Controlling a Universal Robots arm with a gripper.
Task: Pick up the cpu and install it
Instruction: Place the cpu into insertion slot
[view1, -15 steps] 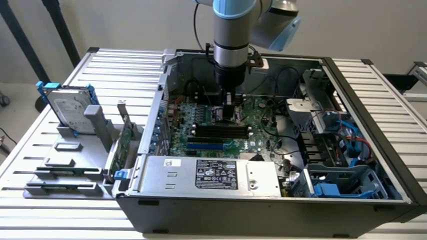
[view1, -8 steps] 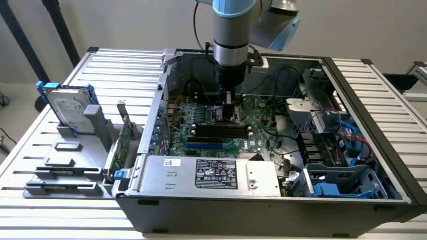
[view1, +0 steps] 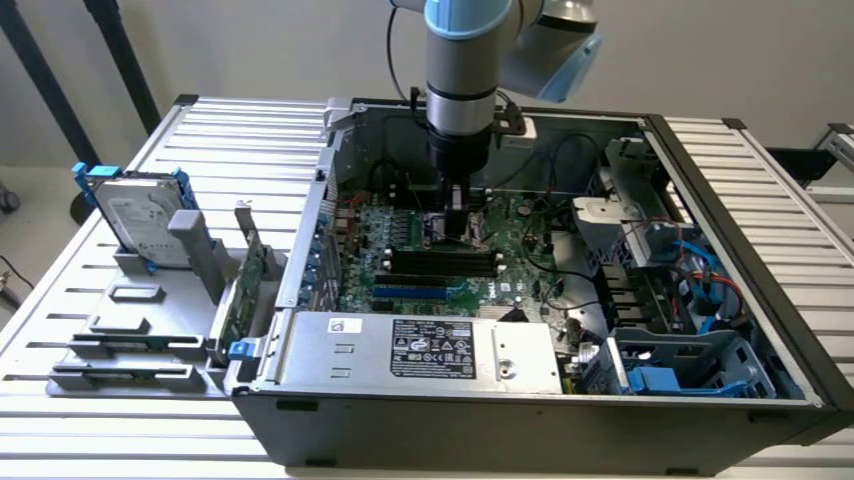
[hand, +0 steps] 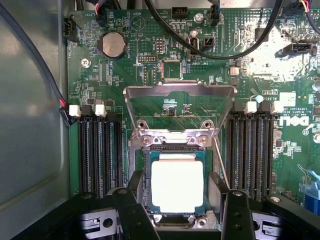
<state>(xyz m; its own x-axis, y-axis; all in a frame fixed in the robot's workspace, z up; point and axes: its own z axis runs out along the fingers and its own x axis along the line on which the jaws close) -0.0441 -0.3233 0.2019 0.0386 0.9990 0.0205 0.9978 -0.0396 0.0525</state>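
So the cpu (hand: 177, 187) was sitting flat in the socket on the green motherboard (hand: 210, 95), silver top facing up, with the metal retention frame (hand: 180, 91) flipped up and open just behind it. Black memory slots (hand: 100, 155) ran along either side of the socket.

The pincer (hand: 177, 186) was spread wide and straddled the chip, one side against each edge. Honestly couldn't tell if it was actually clamping the cpu or just sitting loose around it.

From the exterior view, the arm (view1: 465, 70) reached straight down into the open PC case (view1: 534, 420), pincer (view1: 461, 225) low over the board. The hard drive (view1: 134, 212) stood in its grey holder on the desk (view1: 247, 125), off to the exterior view's left.
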